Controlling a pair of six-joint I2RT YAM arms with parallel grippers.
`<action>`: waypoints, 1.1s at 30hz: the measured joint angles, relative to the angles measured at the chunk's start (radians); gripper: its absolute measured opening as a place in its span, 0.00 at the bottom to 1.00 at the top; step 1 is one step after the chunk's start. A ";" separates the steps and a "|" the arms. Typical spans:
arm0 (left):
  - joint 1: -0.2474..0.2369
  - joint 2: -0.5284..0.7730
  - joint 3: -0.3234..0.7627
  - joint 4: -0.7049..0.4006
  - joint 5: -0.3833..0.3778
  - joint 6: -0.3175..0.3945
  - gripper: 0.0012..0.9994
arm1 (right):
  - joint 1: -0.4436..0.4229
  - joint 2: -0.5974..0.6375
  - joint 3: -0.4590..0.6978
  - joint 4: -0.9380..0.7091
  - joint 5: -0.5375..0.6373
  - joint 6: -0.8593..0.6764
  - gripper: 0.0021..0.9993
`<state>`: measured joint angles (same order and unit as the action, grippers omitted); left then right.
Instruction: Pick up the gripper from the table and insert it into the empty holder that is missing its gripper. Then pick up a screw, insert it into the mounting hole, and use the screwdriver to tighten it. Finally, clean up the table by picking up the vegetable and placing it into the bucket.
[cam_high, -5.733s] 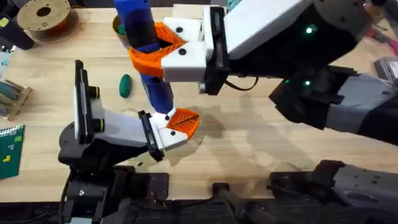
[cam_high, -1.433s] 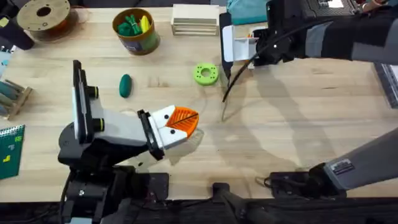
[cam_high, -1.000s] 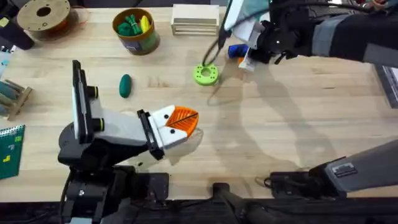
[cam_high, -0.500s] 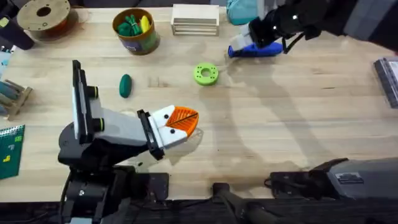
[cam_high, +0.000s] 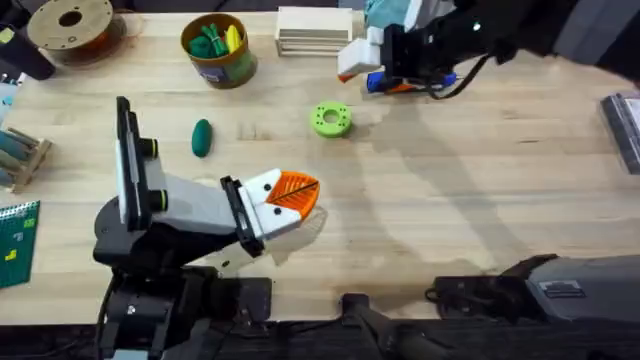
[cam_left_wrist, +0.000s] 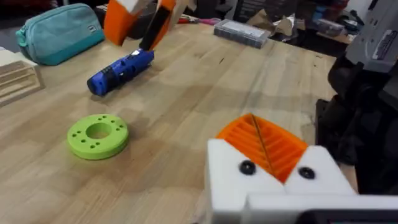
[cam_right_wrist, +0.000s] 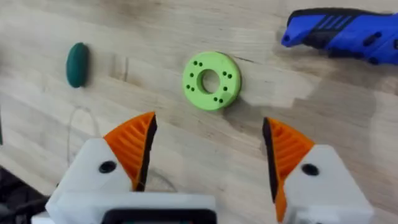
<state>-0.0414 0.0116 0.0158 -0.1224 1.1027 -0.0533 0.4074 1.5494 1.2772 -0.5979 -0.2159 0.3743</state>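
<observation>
1. The right gripper (cam_right_wrist: 208, 165) hung above the far middle of the table (cam_high: 480, 200), its 2 orange-padded fingers (cam_right_wrist: 134, 149) spread wide and grasping nothing.
2. The screwdriver (cam_high: 412, 81) lay flat on the wood near the far edge, just beside that gripper and apart from the teal pouch (cam_left_wrist: 59, 31).
3. The left gripper (cam_high: 282, 203) rested low at the near left, its orange pads (cam_left_wrist: 264, 143) pressed together with nothing between them.
4. Open bare wood stretched across the centre and right half of the tabletop.
5. The vegetable (cam_high: 202, 137) lay alone at the left, well apart from the bucket (cam_high: 217, 48) at the far edge.
6. A green ring-shaped disc (cam_high: 331, 119) sat between the vegetable and the screwdriver.
7. A brown spool (cam_high: 70, 25) occupied the far left corner, wooden blocks (cam_high: 313, 31) stood right of the bucket.
</observation>
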 joint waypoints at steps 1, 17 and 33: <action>0.000 0.000 0.000 0.000 0.000 0.000 0.00 | -0.005 0.001 0.021 -0.041 -0.015 -0.018 0.90; 0.000 0.000 0.000 0.000 0.000 0.000 0.00 | -0.044 0.002 0.585 -0.633 0.139 -0.387 0.90; 0.000 0.000 0.000 0.000 -0.003 0.000 0.99 | -0.044 0.002 0.665 -0.690 0.216 -0.480 0.90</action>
<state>-0.0414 0.0116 0.0158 -0.1219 1.0996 -0.0528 0.3634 1.5513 1.9419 -1.2881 -0.0002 -0.1059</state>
